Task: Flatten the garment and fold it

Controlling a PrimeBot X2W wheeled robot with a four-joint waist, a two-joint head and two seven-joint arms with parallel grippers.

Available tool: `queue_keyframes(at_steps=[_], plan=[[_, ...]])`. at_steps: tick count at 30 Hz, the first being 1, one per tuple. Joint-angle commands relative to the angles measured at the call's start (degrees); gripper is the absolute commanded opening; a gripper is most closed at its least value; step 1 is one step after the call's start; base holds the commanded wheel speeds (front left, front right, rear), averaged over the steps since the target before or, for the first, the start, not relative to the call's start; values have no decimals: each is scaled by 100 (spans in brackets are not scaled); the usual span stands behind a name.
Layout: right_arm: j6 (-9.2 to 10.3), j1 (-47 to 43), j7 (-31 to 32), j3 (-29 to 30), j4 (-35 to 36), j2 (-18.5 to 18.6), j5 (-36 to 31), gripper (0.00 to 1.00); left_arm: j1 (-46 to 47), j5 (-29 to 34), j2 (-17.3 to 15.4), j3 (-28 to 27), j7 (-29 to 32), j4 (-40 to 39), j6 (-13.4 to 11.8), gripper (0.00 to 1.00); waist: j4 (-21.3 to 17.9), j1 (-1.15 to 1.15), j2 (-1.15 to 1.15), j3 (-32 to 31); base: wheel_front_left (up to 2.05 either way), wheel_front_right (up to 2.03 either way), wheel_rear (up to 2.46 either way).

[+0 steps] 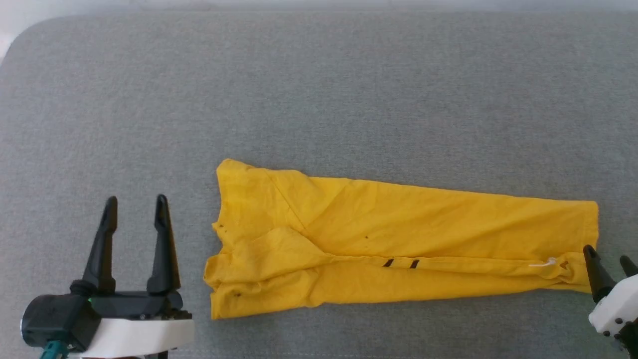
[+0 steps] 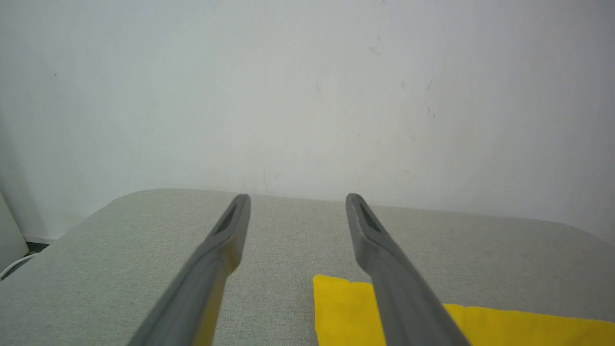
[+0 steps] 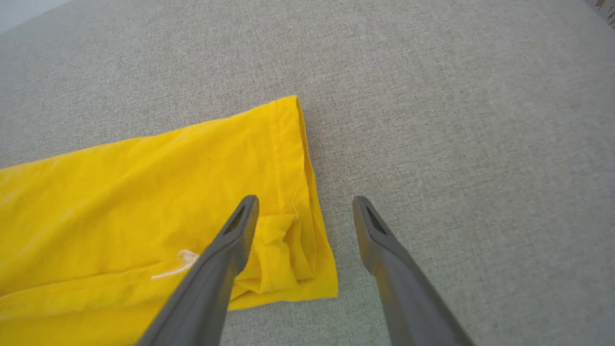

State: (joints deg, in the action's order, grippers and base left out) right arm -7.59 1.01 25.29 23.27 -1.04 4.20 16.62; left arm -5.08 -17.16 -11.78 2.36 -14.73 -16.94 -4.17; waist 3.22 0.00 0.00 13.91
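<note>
Cloth lies alone on a grey padded surface [image 1: 319, 99]: the garment [image 1: 398, 234], a mustard-yellow T-shirt folded lengthwise into a long, narrow band. In the head view it sits below centre. Its long axis runs from 9 o'clock to 3 o'clock, and its far edge slopes slightly down toward the 3 o'clock end. The wider end with the bunched sleeve [image 1: 259, 264] points to 9 o'clock, and the straight stitched hem [image 1: 593, 234] points to 3 o'clock. A lengthwise fold line crosses the lower half. Two short black marks [image 1: 401, 263] show on it, and a small white patch [image 1: 546, 263] shows near the hem end. The left gripper [image 1: 136, 199] sits at 8 o'clock in that view, on the 9 o'clock side of the sleeve end and clear of the cloth. Its fingers point to 12 o'clock and its jaws are spread wide with nothing between them. The left wrist view looks along those fingers to a pale wall [image 2: 307, 96], with a corner of the yellow cloth at 5 o'clock. The right gripper [image 1: 608, 253] is at 4 o'clock in the head view, at the hem's near corner. In the right wrist view its jaws are also wide and hold nothing: one finger [image 3: 226, 254] lies over the hem corner and the other finger [image 3: 384, 250] over bare grey surface. I cannot tell whether the first finger touches the cloth.
</note>
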Motion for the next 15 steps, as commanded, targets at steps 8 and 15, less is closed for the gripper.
queue_keyframes(at_steps=[8,15], plan=[[10,277,173,-41,-575,191,-63,100,-13,222,199,-64,-27,358,480,100,242,0,0,180,0,0,0],[10,507,456,-181,-1026,306,-80,0,165,300,305,-121,-27,576,724,100,331,0,0,308,0,0,0]])
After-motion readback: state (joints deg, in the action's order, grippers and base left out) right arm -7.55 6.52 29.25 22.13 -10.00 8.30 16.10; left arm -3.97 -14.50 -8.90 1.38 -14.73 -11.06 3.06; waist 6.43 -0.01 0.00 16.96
